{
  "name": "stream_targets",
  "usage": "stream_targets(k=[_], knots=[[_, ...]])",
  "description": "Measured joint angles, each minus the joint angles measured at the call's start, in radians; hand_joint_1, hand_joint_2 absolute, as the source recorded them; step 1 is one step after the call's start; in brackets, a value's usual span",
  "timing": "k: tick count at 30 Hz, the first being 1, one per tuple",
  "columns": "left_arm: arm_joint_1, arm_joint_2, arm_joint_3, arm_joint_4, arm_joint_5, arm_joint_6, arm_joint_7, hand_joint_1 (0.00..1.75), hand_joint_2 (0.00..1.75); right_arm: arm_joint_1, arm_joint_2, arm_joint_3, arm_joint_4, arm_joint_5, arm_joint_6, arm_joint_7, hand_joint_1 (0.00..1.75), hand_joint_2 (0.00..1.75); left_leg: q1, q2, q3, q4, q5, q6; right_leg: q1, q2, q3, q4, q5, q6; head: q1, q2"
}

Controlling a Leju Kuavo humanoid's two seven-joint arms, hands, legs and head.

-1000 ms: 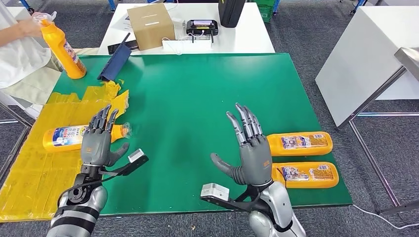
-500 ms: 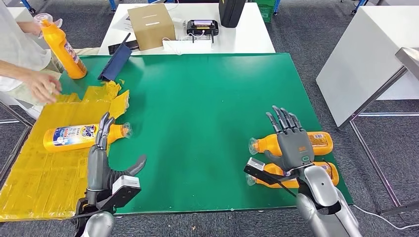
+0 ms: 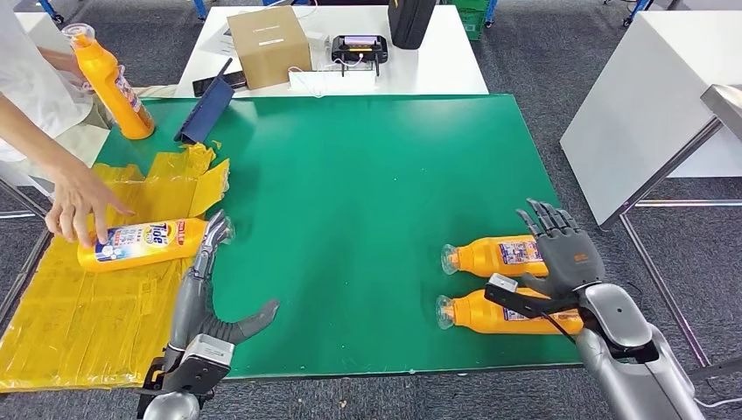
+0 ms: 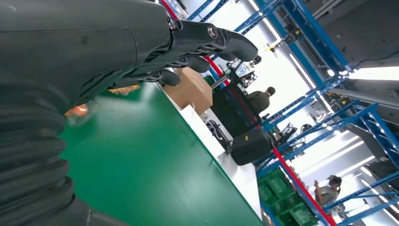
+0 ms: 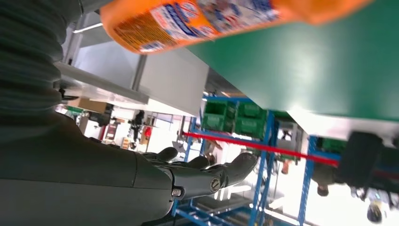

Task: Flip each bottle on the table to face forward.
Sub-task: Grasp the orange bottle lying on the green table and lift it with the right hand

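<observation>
The green table [image 3: 350, 157] has a wide bare middle; its near edge runs just in front of both arms and its right edge lies close to the right hand [image 3: 560, 249]. A yellow sheet [image 3: 79, 306] covers the left side and hangs past the left edge. Four orange bottles show. Two lie side by side near the right edge, long axes across the table, caps pointing left toward the centre: the far bottle [image 3: 499, 255] and the near bottle [image 3: 490, 313], the second close to the table's near edge. The right hand hovers over their base ends with fingers spread and holds nothing. A third bottle [image 3: 144, 242] lies on the yellow sheet, long axis also across, cap pointing right, label up; a person's hand [image 3: 74, 210] rests on its base end. The left hand [image 3: 206, 293] stands edge-on just in front of that cap, fingers extended toward it and thumb out to the side, holding nothing. The fourth bottle [image 3: 109, 83] stands upright at the far left corner. A white table [image 3: 437, 70] behind carries a cardboard box [image 3: 267, 44].
</observation>
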Motion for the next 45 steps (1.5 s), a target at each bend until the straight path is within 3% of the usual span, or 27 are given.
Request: stream_targets(k=[13, 36, 37, 38, 41, 42, 45], knots=[[-0.017, 0.002, -0.015, 0.014, 0.060, -0.029, -0.017, 0.00, 1.75, -0.083, -0.022, 0.008, 0.190, 0.020, -0.002, -0.011, 0.00, 1.75, 0.000, 0.000, 0.000, 0.000, 0.000, 0.000, 0.000, 0.000, 0.000, 0.000, 0.000, 0.000, 0.000, 0.000], [-0.085, 0.000, -0.048, 0.108, 0.126, -0.031, -0.033, 0.00, 1.75, -0.340, 0.053, 0.089, 0.672, 0.099, -0.054, 0.008, 0.00, 1.75, 0.000, 0.000, 0.000, 0.000, 0.001, 0.001, 0.000, 0.000, 0.000, 0.000, 0.001, 0.001, 0.000, 0.000], [-0.089, 0.000, -0.049, 0.111, 0.131, -0.031, -0.035, 0.00, 1.75, -0.351, 0.055, 0.090, 0.691, 0.096, -0.052, 0.006, 0.05, 1.75, 0.000, 0.000, 0.000, 0.000, 0.001, 0.001, 0.000, 0.000, 0.000, 0.000, 0.001, 0.001, 0.000, 0.000], [-0.093, 0.000, -0.050, 0.116, 0.136, -0.031, -0.037, 0.00, 1.75, -0.361, 0.058, 0.092, 0.710, 0.095, -0.047, 0.003, 0.29, 1.75, 0.000, 0.000, 0.000, 0.000, 0.001, 0.001, 0.000, 0.000, 0.000, 0.000, 0.001, 0.001, 0.000, 0.000], [-0.108, 0.000, -0.061, 0.131, 0.152, -0.031, -0.041, 0.00, 1.75, -0.394, 0.066, 0.100, 0.772, 0.095, -0.018, -0.003, 1.26, 1.75, 0.000, 0.001, 0.002, 0.000, 0.001, 0.001, 0.000, 0.000, 0.001, 0.000, 0.001, 0.001, 0.000, 0.000], [-0.114, 0.000, -0.066, 0.137, 0.156, -0.031, -0.043, 0.00, 1.75, -0.404, 0.070, 0.103, 0.792, 0.097, -0.006, -0.004, 1.39, 1.75, 0.000, 0.001, 0.002, 0.000, 0.001, 0.001, 0.000, 0.000, 0.002, 0.000, 0.001, 0.001, 0.000, 0.000], [-0.128, -0.001, -0.077, 0.154, 0.165, -0.031, -0.048, 0.00, 1.75, -0.430, 0.082, 0.112, 0.845, 0.102, 0.024, -0.010, 1.52, 1.75, 0.000, 0.002, 0.006, 0.000, 0.001, 0.001, 0.000, 0.001, 0.004, 0.000, 0.001, 0.001, 0.000, 0.000]])
